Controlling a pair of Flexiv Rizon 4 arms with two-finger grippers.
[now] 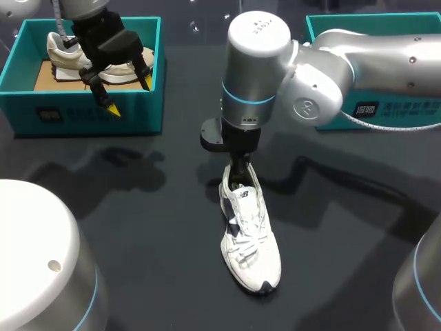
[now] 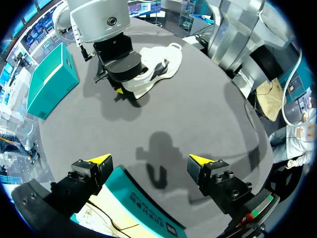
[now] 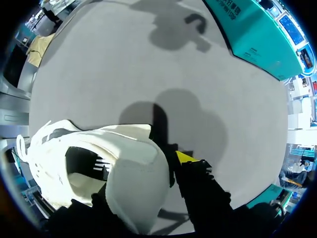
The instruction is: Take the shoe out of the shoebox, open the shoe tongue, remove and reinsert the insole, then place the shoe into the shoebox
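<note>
white sneaker [image 1: 249, 238] flat on counter [image 1: 138, 227] | right gripper [image 1: 238, 172] clamped on sneaker's heel | left gripper [image 1: 127, 93] released, well apart from sneaker, beyond its heel

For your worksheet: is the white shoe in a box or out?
Out: the shoe stands sole down on the bare table.

The right arm [image 1: 331, 62] is smooth silver-grey with a thin blue ring; the left gripper [image 2: 150, 159] is black with yellow wedge tips
</note>
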